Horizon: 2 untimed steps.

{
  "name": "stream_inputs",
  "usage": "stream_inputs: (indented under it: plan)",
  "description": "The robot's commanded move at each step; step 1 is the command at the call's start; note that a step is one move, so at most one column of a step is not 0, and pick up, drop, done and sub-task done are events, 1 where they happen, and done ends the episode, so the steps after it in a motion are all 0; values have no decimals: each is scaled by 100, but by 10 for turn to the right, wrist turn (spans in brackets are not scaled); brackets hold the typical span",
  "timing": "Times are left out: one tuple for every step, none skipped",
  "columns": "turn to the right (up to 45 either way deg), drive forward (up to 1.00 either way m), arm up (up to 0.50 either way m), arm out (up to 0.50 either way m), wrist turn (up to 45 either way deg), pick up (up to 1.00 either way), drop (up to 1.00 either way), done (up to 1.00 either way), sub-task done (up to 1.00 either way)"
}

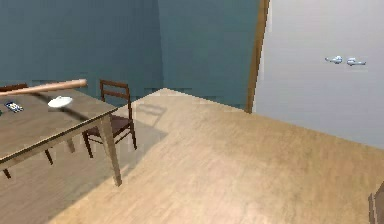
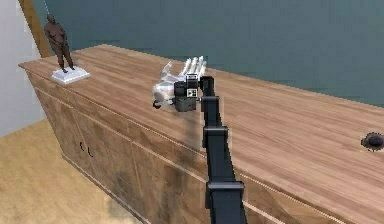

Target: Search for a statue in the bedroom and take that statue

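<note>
A dark brown statue (image 2: 60,45) of a standing figure rests on a pale flat base at the far left end of a long wooden sideboard (image 2: 290,125) in the arm side view. The arm's dark bar reaches out over the sideboard top. My gripper (image 2: 166,88) sits at the bar's end, to the right of the statue and well apart from it. Pale grey shapes show at the gripper's far end against the wooden top, so I cannot tell whether it holds anything.
A small dark object (image 2: 372,141) lies on the sideboard's right end. The forward view has a wooden table (image 1: 40,125) bearing a bat (image 1: 50,88) and a white dish (image 1: 60,102), a chair (image 1: 115,115), open wood floor, and a white door (image 1: 320,70) on the right.
</note>
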Motion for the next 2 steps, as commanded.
stream_inputs:
  plan:
    - [0, 0, 10, 0, 0, 0, 0, 0, 0]
    - [0, 0, 0, 0, 0, 0, 0, 100, 0]
